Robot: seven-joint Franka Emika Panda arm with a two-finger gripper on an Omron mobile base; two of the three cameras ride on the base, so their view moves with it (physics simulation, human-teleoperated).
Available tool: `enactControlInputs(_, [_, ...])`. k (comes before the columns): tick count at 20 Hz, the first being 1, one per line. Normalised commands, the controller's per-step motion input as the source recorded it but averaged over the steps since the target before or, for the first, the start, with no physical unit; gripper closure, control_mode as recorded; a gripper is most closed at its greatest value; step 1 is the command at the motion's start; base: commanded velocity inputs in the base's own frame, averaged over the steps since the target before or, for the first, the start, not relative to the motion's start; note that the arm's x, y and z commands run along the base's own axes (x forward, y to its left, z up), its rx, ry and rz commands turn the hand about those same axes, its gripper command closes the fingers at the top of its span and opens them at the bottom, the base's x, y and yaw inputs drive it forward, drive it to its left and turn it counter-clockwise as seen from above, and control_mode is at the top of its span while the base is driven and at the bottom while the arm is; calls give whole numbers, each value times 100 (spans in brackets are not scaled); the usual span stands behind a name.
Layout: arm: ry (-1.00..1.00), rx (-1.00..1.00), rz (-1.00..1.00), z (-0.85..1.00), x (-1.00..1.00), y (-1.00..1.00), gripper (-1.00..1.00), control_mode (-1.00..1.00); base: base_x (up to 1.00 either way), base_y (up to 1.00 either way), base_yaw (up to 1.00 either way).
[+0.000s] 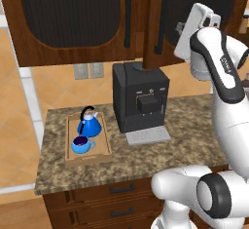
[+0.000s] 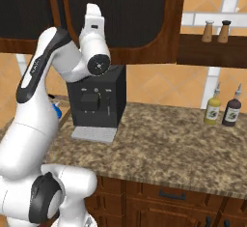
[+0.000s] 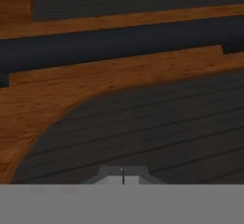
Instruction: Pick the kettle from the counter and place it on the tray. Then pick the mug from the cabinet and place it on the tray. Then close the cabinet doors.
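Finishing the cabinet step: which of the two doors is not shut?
The door above the coffee machine, beside the hand: it angles outward, its edge showing. The other door lies flat and closed.

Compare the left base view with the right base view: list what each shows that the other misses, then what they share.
Left base view: the tray holding the kettle and the mug, plus wall outlets.

Right base view: two sauce bottles on the counter and two shakers on a shelf.

Both: the black coffee machine, the granite counter, and the arm's hand raised against the cabinet doors.
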Motion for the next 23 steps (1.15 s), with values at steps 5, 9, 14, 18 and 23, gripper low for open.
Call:
enactControlInputs(5, [23,0,-15,-14,100,24,100,-100,0,0,0])
enactControlInputs(9, [22,0,-10,-20,100,13,100,-100,0,0,0])
enactControlInputs(14, [15,0,-4,-32,100,1,100,-100,0,0,0])
enactControlInputs(18, [5,0,-6,-53,100,4,100,-100,0,0,0])
enactControlInputs(23, [2,-3,-7,-73,95,7,100,-100,0,0,0])
